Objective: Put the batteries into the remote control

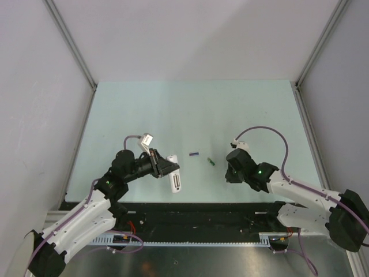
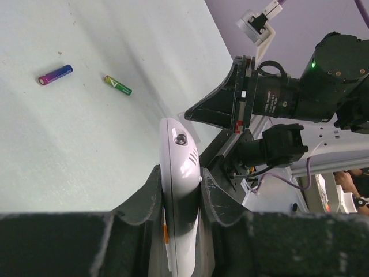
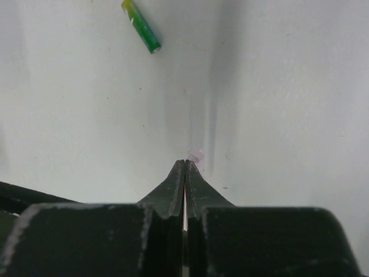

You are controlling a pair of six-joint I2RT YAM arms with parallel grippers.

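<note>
pale green surface (image 1: 173,109) carries the green battery (image 3: 141,26), lying aslant ahead and left of the right pincer (image 3: 184,164), pinched closed on nothing; purple battery (image 1: 195,154) lies farther left; left pincer (image 2: 180,173) grips the remote (image 2: 179,150).

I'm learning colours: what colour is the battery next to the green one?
The slim cylindrical battery fades pink-purple to blue, clearest in the left wrist view.
</note>
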